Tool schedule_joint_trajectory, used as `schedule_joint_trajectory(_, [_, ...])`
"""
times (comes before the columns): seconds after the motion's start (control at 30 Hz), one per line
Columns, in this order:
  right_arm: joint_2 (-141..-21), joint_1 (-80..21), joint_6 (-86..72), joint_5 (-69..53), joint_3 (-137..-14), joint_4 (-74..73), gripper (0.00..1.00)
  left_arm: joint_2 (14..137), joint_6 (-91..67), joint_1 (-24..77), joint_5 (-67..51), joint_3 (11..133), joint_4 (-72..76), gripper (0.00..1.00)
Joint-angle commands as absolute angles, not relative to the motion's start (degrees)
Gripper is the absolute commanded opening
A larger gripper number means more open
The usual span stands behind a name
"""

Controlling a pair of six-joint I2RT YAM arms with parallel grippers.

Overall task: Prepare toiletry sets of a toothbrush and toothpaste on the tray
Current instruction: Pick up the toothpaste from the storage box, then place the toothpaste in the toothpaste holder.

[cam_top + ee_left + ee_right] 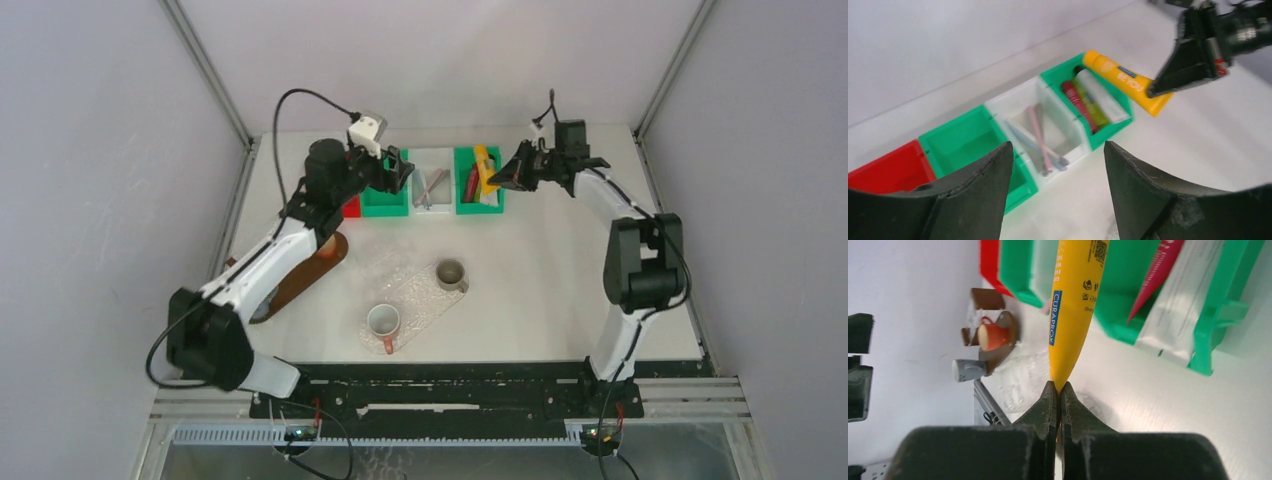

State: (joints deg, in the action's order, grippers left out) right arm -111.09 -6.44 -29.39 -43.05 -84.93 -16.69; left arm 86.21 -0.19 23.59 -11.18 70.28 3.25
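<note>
Top external view: the table [540, 290] fills the middle, with a clear tray [410, 285] at centre holding two cups [451, 274]. Bins run along the upper middle. The left tool [1058, 147] is spread wide near the left green bin [965, 142]. The right tool [1058, 389] pinches the flat end of the yellow tube [1073, 305], whose cap end lies over the right green bin [1108, 127]. Toothbrushes [1040, 137] lie in the white bin [1008, 105].

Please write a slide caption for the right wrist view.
Right hand pinches the flat end of a yellow toothpaste tube reaching across a green bin.
</note>
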Motion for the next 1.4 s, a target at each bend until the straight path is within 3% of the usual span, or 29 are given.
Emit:
schedule_joint_trajectory(0.0, [-99.78,-4.30,-26.69,-50.13,-80.42,-10.47,0.00,73.13,-7.06,24.00,-21.52,57.99,23.34,0.73])
schedule_joint_trajectory(0.33, [-74.47,-1.61,-0.75,-63.34,-70.17,-20.85,0.00,52.82,-28.53,27.26,-29.01,36.28,33.39,0.75])
schedule_joint_trajectory(0.5, [-60.09,-2.11,14.30,-64.53,-62.06,-24.13,0.00,40.70,-32.54,30.04,-27.72,29.47,32.56,0.85])
schedule_joint_trajectory(0.67, [-50.35,-2.06,24.74,-65.45,-54.34,-24.04,0.00,36.04,-39.07,32.26,-27.24,27.78,30.82,0.90])
schedule_joint_trajectory(0.87, [-44.25,-2.85,46.36,-66.69,-48.43,-30.51,0.00,42.15,-53.13,33.57,-31.05,28.23,30.45,0.93])
schedule_joint_trajectory(1.07, [-40.08,-6.75,69.85,-66.93,-43.35,-38.88,0.00,51.95,-56.65,33.68,-36.55,32.69,30.43,0.94])
schedule_joint_trajectory(1.37, [-42.89,-14.65,87.28,-60.44,-39.86,-42.99,0.00,72.23,-57.03,35.09,-49.33,43.90,30.44,0.92])
